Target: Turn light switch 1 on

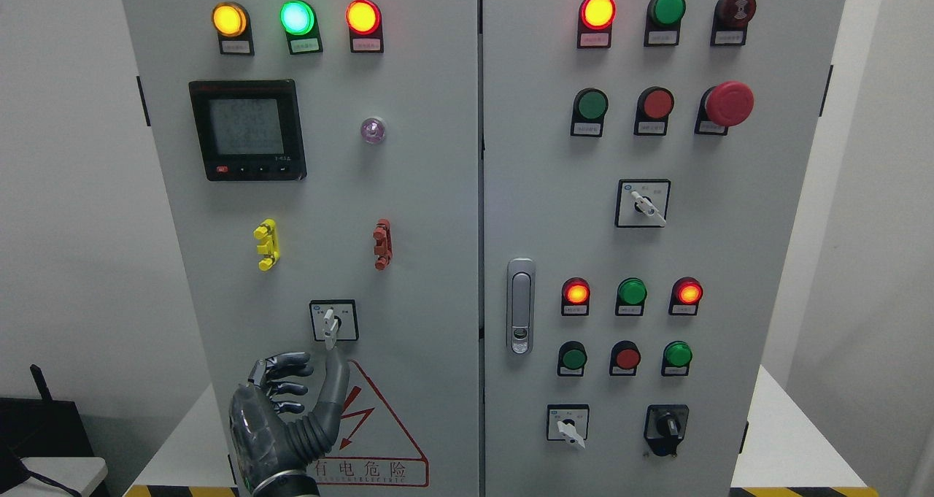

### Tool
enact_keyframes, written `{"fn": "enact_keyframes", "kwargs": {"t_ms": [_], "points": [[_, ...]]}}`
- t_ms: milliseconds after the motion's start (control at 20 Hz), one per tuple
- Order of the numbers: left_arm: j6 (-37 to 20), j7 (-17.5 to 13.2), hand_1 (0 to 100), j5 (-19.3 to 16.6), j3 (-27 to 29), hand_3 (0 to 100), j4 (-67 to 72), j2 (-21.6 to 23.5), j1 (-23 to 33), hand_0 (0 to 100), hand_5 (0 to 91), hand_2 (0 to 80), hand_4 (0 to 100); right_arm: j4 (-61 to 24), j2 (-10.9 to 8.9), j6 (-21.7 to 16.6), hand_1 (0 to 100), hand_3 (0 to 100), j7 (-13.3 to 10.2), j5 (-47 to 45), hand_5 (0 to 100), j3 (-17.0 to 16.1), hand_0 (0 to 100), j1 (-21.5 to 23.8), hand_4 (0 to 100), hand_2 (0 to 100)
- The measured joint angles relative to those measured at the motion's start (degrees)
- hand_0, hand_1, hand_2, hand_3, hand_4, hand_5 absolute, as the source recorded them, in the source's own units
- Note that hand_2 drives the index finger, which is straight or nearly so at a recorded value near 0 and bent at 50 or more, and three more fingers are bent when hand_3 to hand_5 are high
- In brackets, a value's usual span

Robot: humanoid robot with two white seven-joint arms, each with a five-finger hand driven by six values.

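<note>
A rotary selector switch point(333, 321) with a white handle sits low on the left cabinet door, its handle pointing straight down. My left hand point(292, 395) rises from the bottom edge just below it. The thumb point(334, 380) stretches up toward the handle's tip, apparently just short of it. The other fingers point(286, 375) curl loosely to the left and hold nothing. The right arm is out of view.
Above the switch are yellow point(266, 244) and red point(382, 244) toggles, a digital meter point(246, 129) and three lit lamps point(296, 17). The right door carries lamps, push buttons, a red emergency stop point(728, 103), more selector switches point(642, 203) and a door handle point(520, 305). A warning triangle point(372, 424) sits beside my hand.
</note>
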Motion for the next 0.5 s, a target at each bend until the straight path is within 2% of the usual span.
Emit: {"fn": "enact_keyframes", "kwargs": {"t_ms": [501], "points": [[2.92, 0.14, 59, 0.09, -0.07, 61, 0.27, -0.07, -2.04, 16, 64.3, 47.0, 68, 0.0, 0.0, 0.0, 39, 0, 0.0, 0.0, 0, 0.0, 12, 0.0, 0, 0]]}}
